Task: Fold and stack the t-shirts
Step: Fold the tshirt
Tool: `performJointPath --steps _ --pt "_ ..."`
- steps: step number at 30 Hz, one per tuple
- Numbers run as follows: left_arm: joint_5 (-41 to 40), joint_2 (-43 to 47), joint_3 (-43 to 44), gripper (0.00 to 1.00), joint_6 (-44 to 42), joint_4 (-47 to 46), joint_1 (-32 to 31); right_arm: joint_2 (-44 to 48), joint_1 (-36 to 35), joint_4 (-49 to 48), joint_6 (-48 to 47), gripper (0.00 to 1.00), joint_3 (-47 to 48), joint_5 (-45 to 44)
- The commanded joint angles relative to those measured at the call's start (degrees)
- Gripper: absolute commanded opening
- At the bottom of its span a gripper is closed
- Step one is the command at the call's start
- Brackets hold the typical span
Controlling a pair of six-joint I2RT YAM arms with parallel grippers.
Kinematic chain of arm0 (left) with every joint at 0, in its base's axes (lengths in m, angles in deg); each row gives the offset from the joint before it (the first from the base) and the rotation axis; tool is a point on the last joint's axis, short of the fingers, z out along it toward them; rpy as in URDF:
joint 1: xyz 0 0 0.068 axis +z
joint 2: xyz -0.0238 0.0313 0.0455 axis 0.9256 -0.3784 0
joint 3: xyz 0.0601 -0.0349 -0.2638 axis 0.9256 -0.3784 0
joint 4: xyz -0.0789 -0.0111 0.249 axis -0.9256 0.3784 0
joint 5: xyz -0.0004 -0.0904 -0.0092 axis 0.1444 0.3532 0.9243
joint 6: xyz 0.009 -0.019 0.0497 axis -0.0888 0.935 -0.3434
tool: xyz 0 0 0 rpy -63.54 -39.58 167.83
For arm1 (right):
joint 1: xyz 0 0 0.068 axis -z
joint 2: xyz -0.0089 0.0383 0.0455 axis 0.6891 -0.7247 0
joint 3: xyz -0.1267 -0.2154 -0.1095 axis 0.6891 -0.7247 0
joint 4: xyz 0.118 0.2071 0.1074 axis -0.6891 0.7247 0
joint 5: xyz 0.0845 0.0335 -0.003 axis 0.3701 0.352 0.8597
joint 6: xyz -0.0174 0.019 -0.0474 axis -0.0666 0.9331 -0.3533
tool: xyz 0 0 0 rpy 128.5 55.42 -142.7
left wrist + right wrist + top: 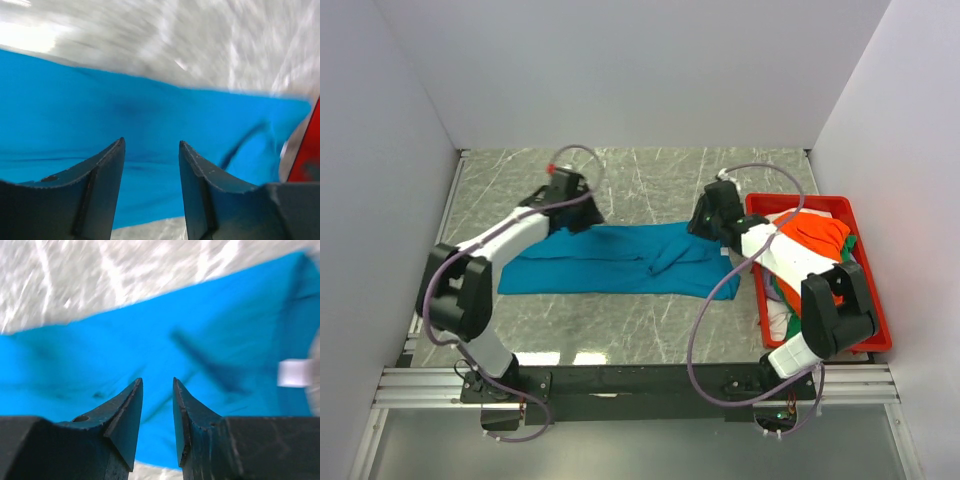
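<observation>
I see the teal-blue t-shirt [620,262] lying flat on the grey marble table [650,180]; it makes a long band across the middle, from the left arm over to the red bin [872,300]; its right end lies just beside the bin's near wall.

My left gripper [582,216] hangs over the far left part of the shirt; in the left wrist view its jaws stand wide apart with nothing between them, only blue cloth below [151,145]; that view is blurry.

My right gripper [706,226] hangs over the far right part of the shirt, close to the bin; its jaws are apart by just a small gap and hold nothing [157,382]; a white neck label [294,372] shows at the right edge of that view.

In the bin lie an orange shirt [812,234], a green shirt [847,246] and a white shirt [778,318], all bunched up.
</observation>
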Motion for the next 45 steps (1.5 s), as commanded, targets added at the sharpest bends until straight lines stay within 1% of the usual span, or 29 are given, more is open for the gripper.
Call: performJointPath --steps 1,3,6,10,14,20,22,30,34,37,38,39,41,42,43,45 --pt "-2.4 -3.6 3.8 0.52 -5.2 2.6 -7.1 -1.6 3.6 2.1 -5.0 0.38 4.3 1.1" --pt "-3.2 -6.2 6.1 0.53 -6.4 3.3 -9.7 -3.6 5.1 2.1 -6.5 0.38 5.6 2.1" --pt "-3.2 -9.8 9.0 0.55 -7.7 3.7 -15.3 -8.4 6.1 2.2 -7.9 0.39 8.5 3.7" --pt "-3.1 -13.2 12.0 0.57 -8.6 4.2 -19.1 -11.2 6.1 0.3 -8.4 0.41 10.4 6.9" --pt "-2.7 -15.5 14.0 0.57 -9.3 4.4 -22.1 -14.7 6.1 0.4 -8.8 0.42 13.0 7.3" --pt "-3.1 -16.5 14.2 0.56 -9.2 4.7 -23.8 -16.8 6.1 -0.6 -8.6 0.42 13.6 9.1" --pt "-3.1 -16.5 13.5 0.53 -9.1 4.7 -24.3 -17.6 6.0 -0.9 -8.5 0.42 13.9 9.6" --pt "-2.6 -16.9 11.9 0.51 -9.4 4.2 -26.2 -18.6 5.5 -1.5 -8.1 0.43 13.5 10.1" --pt "-2.3 -16.5 10.9 0.46 -9.3 4.1 -26.3 -18.0 5.1 -1.9 -7.8 0.41 12.4 9.9" --pt "-2.3 -16.4 10.4 0.40 -9.4 4.5 -26.4 -17.2 5.1 -2.0 -7.4 0.33 11.5 9.8" --pt "-2.4 -15.9 10.1 0.39 -9.3 4.4 -26.4 -16.6 5.0 -2.2 -7.3 0.29 11.0 9.7" --pt "-2.5 -15.7 9.8 0.36 -9.3 4.3 -26.5 -16.3 5.1 -2.2 -7.2 0.26 10.6 9.8" --pt "-3.1 -15.0 9.2 0.33 -9.2 4.4 -26.5 -15.4 5.1 -2.5 -7.0 0.21 9.9 9.9" --pt "-3.2 -14.8 9.1 0.31 -9.1 4.5 -26.5 -15.0 5.0 -2.5 -6.9 0.15 9.7 9.9" --pt "-3.7 -14.5 9.1 0.29 -9.3 4.6 -26.5 -14.8 5.0 -2.5 -6.8 0.13 9.4 10.0" --pt "-4.2 -14.3 9.3 0.24 -9.4 5.2 -26.4 -13.7 5.0 -2.5 -6.6 0.04 8.7 10.2"
